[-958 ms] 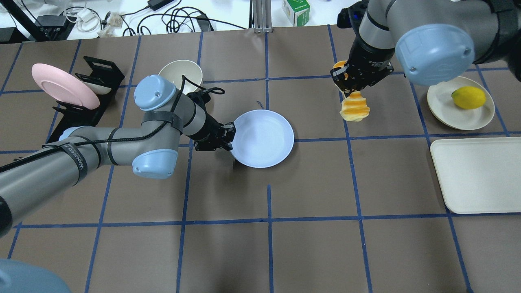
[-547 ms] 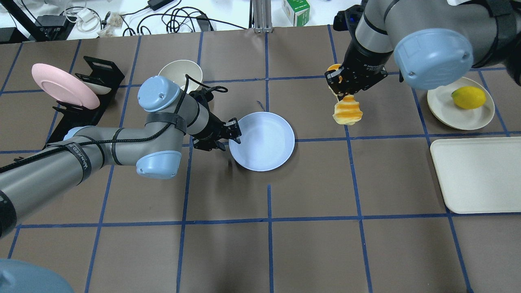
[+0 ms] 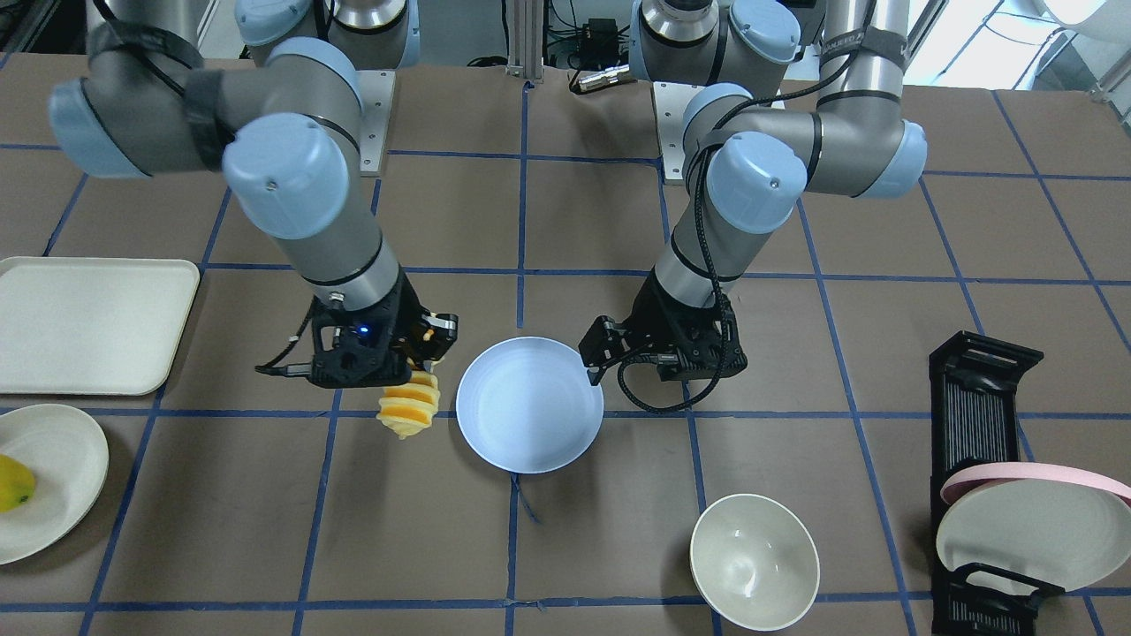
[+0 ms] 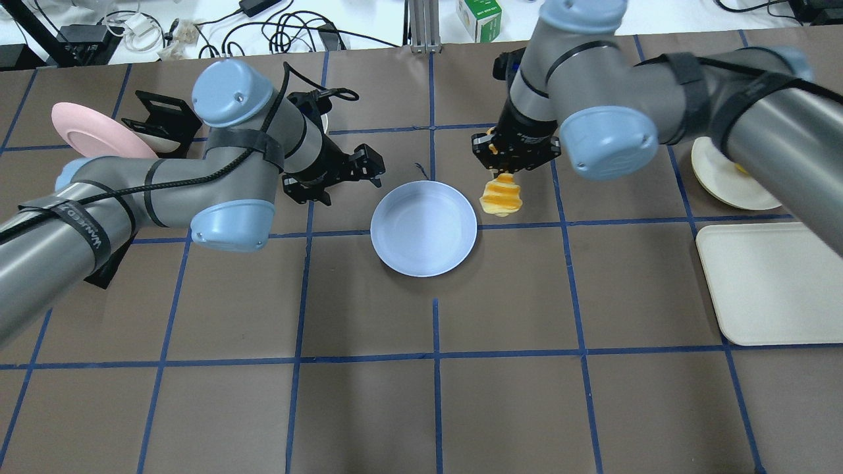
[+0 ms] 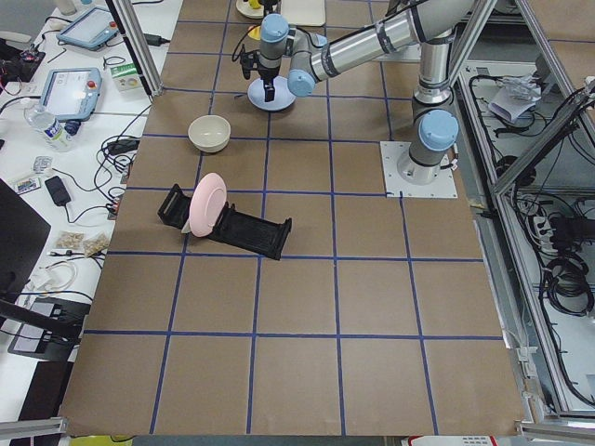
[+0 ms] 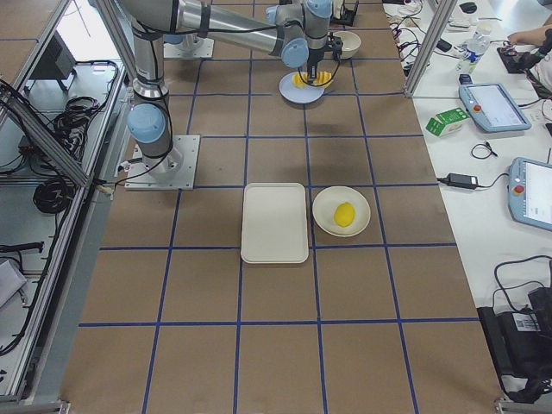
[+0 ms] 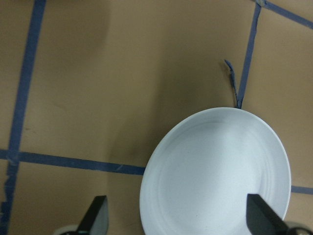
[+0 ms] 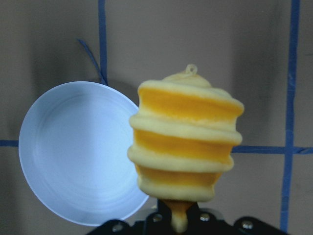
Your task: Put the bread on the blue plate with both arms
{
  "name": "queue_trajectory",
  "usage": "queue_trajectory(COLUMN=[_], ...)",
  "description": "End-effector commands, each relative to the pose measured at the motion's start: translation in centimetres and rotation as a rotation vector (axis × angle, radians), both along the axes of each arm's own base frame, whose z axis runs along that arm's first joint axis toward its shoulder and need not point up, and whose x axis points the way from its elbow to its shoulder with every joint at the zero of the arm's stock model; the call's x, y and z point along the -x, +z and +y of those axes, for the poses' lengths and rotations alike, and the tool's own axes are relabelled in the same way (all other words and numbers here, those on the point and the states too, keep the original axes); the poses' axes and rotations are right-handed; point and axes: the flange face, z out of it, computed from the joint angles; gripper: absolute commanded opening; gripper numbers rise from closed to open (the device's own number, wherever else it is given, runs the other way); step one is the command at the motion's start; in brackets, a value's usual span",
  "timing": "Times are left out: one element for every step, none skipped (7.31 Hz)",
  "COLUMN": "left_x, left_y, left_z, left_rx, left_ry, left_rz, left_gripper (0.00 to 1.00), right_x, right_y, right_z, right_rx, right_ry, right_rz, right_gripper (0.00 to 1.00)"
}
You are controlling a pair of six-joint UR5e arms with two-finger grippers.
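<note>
The blue plate (image 4: 423,229) lies flat on the table near the middle; it also shows in the front view (image 3: 530,405). My right gripper (image 4: 503,172) is shut on the upper end of the bread (image 4: 500,199), which hangs in the air just beside the plate's right rim. The right wrist view shows the ridged bread (image 8: 186,147) with the plate (image 8: 78,152) below and to its left. My left gripper (image 4: 370,168) is open and empty, raised by the plate's far left rim and apart from it. Its fingers (image 7: 95,218) frame the plate (image 7: 215,171).
A white bowl (image 3: 754,561) stands beyond the left arm. A black rack (image 3: 981,380) with a pink plate (image 4: 85,135) is at the far left. A cream plate (image 3: 53,459) with a yellow fruit (image 6: 344,214) and a cream tray (image 4: 770,283) are on the right.
My left gripper has let go of the plate's rim, opened and drawn back up and away. My right arm has carried the bread leftward to the plate's right edge.
</note>
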Motion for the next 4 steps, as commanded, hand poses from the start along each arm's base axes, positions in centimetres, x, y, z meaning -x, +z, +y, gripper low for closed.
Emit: queue_trajectory(left_x=[-1.0,-1.4,-1.9,-2.2], left_y=[8.4,11.7,13.7,15.6], left_z=[1.2,3.0,4.0,5.0], left_rx=[-0.074,-0.141,-0.174,-0.174], left_ry=[-0.041,-0.084,-0.115,-0.125], left_rz=[-0.142,-0.187,-0.2,-0.231], left_gripper=[1.0,1.0,1.0,1.0], right_x=[-6.6,-9.3,-9.7,-10.3], right_y=[-6.2,-7.0,-9.2,-10.4], right_z=[0.3,1.4,1.5,1.6], right_rx=[-0.007,0.006,-0.036,-0.053], right_ry=[-0.039,-0.042,-0.083,-0.121], right_rz=[-0.008,-0.02,-0.009,-0.005], right_gripper=[0.0,0.0,0.0,0.68])
